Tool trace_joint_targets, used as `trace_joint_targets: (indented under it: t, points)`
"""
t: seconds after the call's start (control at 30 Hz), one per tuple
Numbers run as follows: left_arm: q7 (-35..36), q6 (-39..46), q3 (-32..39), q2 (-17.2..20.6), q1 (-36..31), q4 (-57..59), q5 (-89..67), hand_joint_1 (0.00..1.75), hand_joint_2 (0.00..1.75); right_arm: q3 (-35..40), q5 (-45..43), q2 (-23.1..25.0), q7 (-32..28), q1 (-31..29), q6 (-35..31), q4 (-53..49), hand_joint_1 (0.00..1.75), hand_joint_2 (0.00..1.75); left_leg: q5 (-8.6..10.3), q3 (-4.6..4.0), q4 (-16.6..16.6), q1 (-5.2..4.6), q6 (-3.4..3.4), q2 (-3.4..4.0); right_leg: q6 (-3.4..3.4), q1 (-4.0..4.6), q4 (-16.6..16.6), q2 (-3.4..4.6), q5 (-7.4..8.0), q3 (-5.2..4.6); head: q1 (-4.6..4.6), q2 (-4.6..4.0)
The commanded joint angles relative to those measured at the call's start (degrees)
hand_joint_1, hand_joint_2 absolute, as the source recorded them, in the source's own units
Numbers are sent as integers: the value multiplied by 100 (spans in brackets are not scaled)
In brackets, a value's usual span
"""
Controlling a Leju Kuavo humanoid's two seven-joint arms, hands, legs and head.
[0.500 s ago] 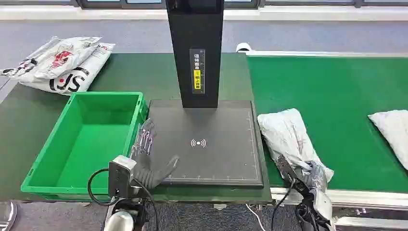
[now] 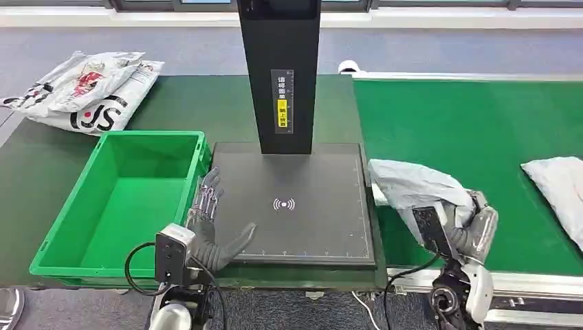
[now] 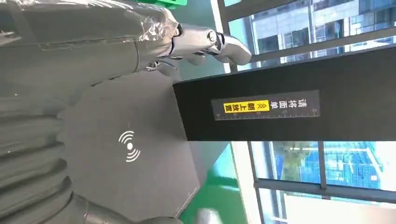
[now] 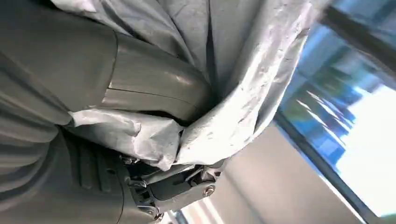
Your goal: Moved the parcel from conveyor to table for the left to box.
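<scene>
A grey plastic parcel (image 2: pixel 418 184) is lifted off the green conveyor (image 2: pixel 481 130), its left end hanging near the dark scan pad (image 2: pixel 295 206). My right hand (image 2: pixel 467 223) grips the parcel's near end; up close the thumb (image 4: pixel 154 88) presses into the crumpled grey film (image 4: pixel 243 93). At the pad's near left corner my left hand (image 2: pixel 210 227) is empty, with its fingers spread and its thumb over the pad's edge; the fingers (image 3: pixel 205 42) reach over the pad (image 3: pixel 135 172). The green box (image 2: pixel 124 199) stands empty left of the pad.
A black scanner post (image 2: pixel 280 75) rises behind the pad. Another grey parcel (image 2: pixel 557 189) lies on the conveyor at the right edge. Printed white bags (image 2: pixel 86 89) lie on the dark table at the far left.
My right hand has risen with the parcel, lifting its near end off the conveyor and pulling it up. The far parcel has drifted slightly left. My left hand has barely moved.
</scene>
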Motion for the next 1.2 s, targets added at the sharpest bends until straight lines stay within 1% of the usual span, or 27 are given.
trace_joint_targets:
  t: [0.03, 0.07, 0.1, 0.17, 0.2, 0.33, 0.4, 0.43, 0.5, 0.53, 0.57, 0.6, 0.63, 0.7, 0.73, 0.83, 0.93, 1.07, 1.2]
  points:
    - [-18, -30, 163, -18, -171, 360, 44, 0, 175, 472, -174, 102, -183, -38, -151, -1037, 175, 175, -1, 10, -4, -2, 0, 12, -3, 0, -2, 6, 1, 3, 0, 2]
    - [-52, -30, 142, -13, -175, 382, 62, 0, 175, 581, -289, 102, -349, -38, -272, -1212, 175, 175, -4, 24, -8, 1, -1, 17, -5, 4, -8, 8, 0, 16, 0, 0]
    - [-81, -26, 121, -3, -180, 398, 79, 0, 175, 666, -386, 128, -580, -69, -272, -1360, 175, 175, -1, 17, -6, -2, 0, 12, -3, 1, -3, 3, 0, 10, 0, 2]
    - [-111, -30, 113, -14, -173, 415, 93, 0, 175, 884, -346, 101, -577, -171, -272, -1494, 175, 175, -2, 13, -3, -1, 1, 12, -4, 1, -1, 4, -1, 7, -2, 2]
    - [-152, -53, 86, -7, -212, 449, 111, 0, 175, 1135, -327, 51, -548, -306, -227, -1530, 175, 175, -2, 6, -2, -4, 1, 16, -3, -2, 2, 10, 1, -1, 0, 2]
    - [-210, -93, 34, -12, -450, 678, 178, 0, 175, 1726, -178, 62, -465, -742, 17, -1169, 175, 175, -8, 40, -16, 1, 0, 47, -8, 4, -15, 33, 5, 26, 0, 2]
    - [-265, -100, 12, -2, -555, 793, 251, 0, 175, 2048, -183, 75, -491, -1006, 63, -838, 175, 175, -2, 35, -14, 1, -2, 40, -8, 5, -13, 27, 8, 21, 0, 2]
    - [-272, -101, 5, 2, -574, 810, 259, 0, 175, 2121, -181, 94, -496, -1070, 80, -778, 175, 175, 1, 12, -4, -1, -1, 33, -4, 1, -1, 26, 9, -1, 0, 2]
    - [-336, -114, -42, 12, -681, 921, 329, 0, 175, 2401, -197, 110, -517, -1394, 197, -343, 175, 175, 2, 21, -9, 2, -2, 42, -6, 5, -9, 33, 13, 9, 0, 2]
    - [-366, -119, -88, 20, -773, 1006, 388, 0, 175, 2599, -254, 134, -509, -1652, 336, -1, 175, 175, 3, 30, -15, 4, -3, 51, -7, 8, -16, 41, 18, 16, 0, 2]
    - [-376, -117, -120, 22, -842, 1071, 430, 0, 175, 2732, -295, 174, -465, -1873, 478, 320, 175, 175, 4, 20, -8, -1, -4, 41, -6, 3, -5, 34, 14, 5, 0, 2]
    - [-388, -114, -170, 26, -943, 1160, 481, 0, 175, 2893, -395, 248, -427, -2178, 631, 768, 175, 175, 5, 21, -8, 2, -5, 46, -7, 7, -8, 38, 17, 7, 0, 2]
    - [-391, -113, -195, 28, -988, 1197, 506, 0, 175, 2976, -422, 289, -423, -2320, 659, 988, 175, 175, 7, 30, -15, 3, -6, 55, -10, 8, -14, 45, 22, 13, 0, 2]
    - [-400, -140, -285, 24, -1158, 1350, 582, 0, 175, 3186, -503, 420, -386, -2663, 796, 1651, 175, 175, 8, 26, -10, 2, -7, 50, -10, 8, -7, 38, 20, 10, 0, 0]
    - [-407, -139, -307, 13, -1219, 1411, 608, 0, 175, 3239, -532, 479, -370, -2743, 830, 1851, 175, 175, 12, 34, -17, 2, -8, 53, -12, 8, -12, 40, 23, 16, -2, 2]
    - [-420, -126, -353, -2, -1306, 1483, 660, 0, 175, 3309, -676, 572, -382, -2881, 865, 2194, 175, 175, 17, 22, -8, 2, -11, 24, -13, 7, -2, 19, 16, 10, -2, 0]
    - [-422, -122, -360, 4, -1300, 1479, 667, 0, 175, 3315, -699, 556, -396, -2879, 855, 2201, 175, 175, 18, 14, -6, 4, -10, 6, -11, 5, 3, 5, 12, 7, 0, 0]
    - [-426, -114, -372, 19, -1293, 1469, 681, 0, 175, 3333, -722, 531, -401, -2878, 859, 2181, 175, 175, 15, 22, -7, 12, -9, 5, -11, 9, -4, 3, 11, 19, -2, 0]
    - [-426, -114, -372, 19, -1293, 1469, 681, 0, 175, 3333, -722, 531, -401, -2878, 859, 2181, 175, 175, 17, 11, -6, 8, -9, 3, -12, 5, 1, 1, 11, 7, 0, 2]
